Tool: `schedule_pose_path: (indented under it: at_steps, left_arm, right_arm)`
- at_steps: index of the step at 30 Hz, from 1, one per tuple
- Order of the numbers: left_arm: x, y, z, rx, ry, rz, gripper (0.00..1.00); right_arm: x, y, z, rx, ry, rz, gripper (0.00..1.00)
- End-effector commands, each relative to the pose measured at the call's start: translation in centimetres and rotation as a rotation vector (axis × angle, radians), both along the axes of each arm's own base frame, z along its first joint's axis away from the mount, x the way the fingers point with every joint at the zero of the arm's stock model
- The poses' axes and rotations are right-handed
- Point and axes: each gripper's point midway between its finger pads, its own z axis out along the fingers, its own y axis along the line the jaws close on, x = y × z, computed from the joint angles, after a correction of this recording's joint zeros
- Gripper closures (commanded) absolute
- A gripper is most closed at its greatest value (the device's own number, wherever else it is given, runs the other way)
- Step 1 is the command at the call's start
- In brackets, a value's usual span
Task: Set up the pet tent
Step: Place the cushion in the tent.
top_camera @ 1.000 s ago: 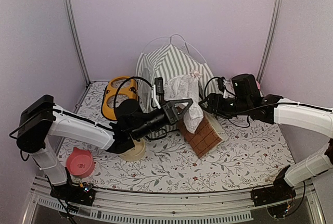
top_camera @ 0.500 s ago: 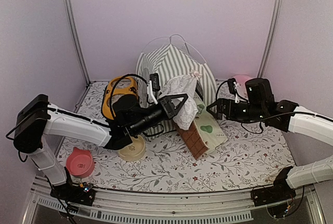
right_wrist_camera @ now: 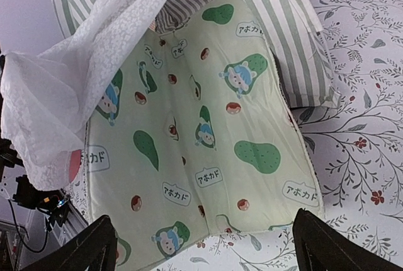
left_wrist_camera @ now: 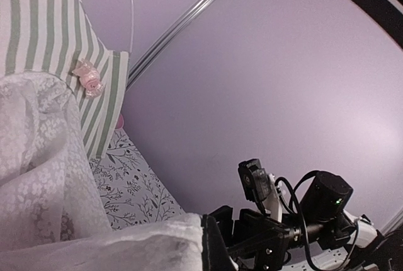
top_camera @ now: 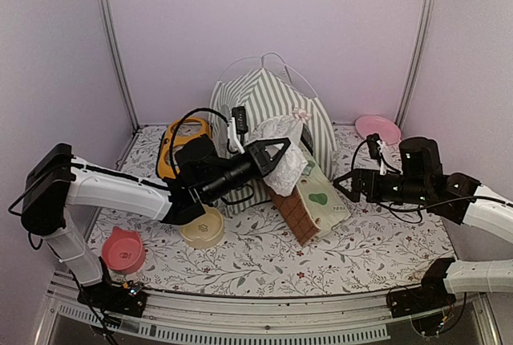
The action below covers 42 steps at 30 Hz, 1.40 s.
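1. Top view: pet tent (top_camera: 268, 104) stands at back-centre of table (top_camera: 377, 249), w/ thin white poles (top_camera: 264, 60) looping over its peak.
2. Left gripper (top_camera: 278, 155): fingers together, pinched on lace flap (top_camera: 282, 170), held up off the tent mouth.
3. Right gripper (top_camera: 353, 187), nr right edge: fingers wide apart, nothing between them.
4. Right wrist: mat (right_wrist_camera: 201, 138) sticks out of tent mouth; avocado print, labels read "アボカド".
5. Left wrist: pink bow (left_wrist_camera: 88, 77) on striped panel.

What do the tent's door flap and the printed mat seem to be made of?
The door flap is sheer white lace, matte: the print beneath shows through it. The mat looks like soft matte cloth, perhaps cotton, with a trimmed edge.
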Motion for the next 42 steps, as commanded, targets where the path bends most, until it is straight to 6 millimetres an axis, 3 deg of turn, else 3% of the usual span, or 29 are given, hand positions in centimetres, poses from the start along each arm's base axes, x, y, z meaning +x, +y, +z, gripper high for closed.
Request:
schedule_pose_path:
  at_steps: [1, 6, 14, 20, 24, 26, 30, 35, 36, 42]
  left_arm:
    - [0.7, 0.3, 1.3, -0.005, -0.026, 0.018, 1.00]
    - [0.7, 0.1, 1.5, -0.008, -0.034, 0.004, 1.00]
    - [0.6, 0.0, 1.4, 0.000, -0.030, -0.001, 1.00]
    - [0.5, -0.1, 1.5, 0.001, -0.029, -0.013, 1.00]
    - [0.4, -0.2, 1.4, 0.012, -0.027, -0.017, 1.00]
    - [0.3, -0.2, 1.4, 0.018, -0.026, -0.020, 1.00]
    - [0.3, -0.3, 1.4, 0.027, -0.022, -0.030, 1.00]
    - [-0.2, -0.7, 1.2, 0.046, -0.017, -0.064, 1.00]
    - [-0.2, -0.8, 1.2, 0.049, -0.016, -0.068, 1.00]
    - [-1.0, -1.3, 1.2, 0.055, -0.015, -0.103, 1.00]
  right_arm:
    - [-2.0, -0.5, -2.4, 0.019, 0.068, 0.024, 0.01]
    - [-4.5, 0.3, -4.8, 0.068, 0.147, 0.077, 0.03]
    - [-8.9, 3.7, -5.3, 0.064, 0.053, 0.160, 0.04]
    - [-9.3, 6.2, -6.7, 0.067, -0.028, 0.198, 0.10]
    - [-8.0, 7.8, -7.3, 0.012, -0.084, 0.190, 0.16]
    - [-7.1, 8.1, -7.0, -0.007, -0.122, 0.163, 0.23]
    - [-5.3, 8.4, -6.0, -0.049, -0.198, 0.105, 0.50]
    - [-3.3, 9.1, -3.8, -0.056, -0.267, 0.111, 0.96]
    - [-2.9, 9.2, -3.3, -0.051, -0.273, 0.115, 1.00]
    - [-0.2, 9.6, -0.3, -0.011, -0.316, 0.161, 1.00]
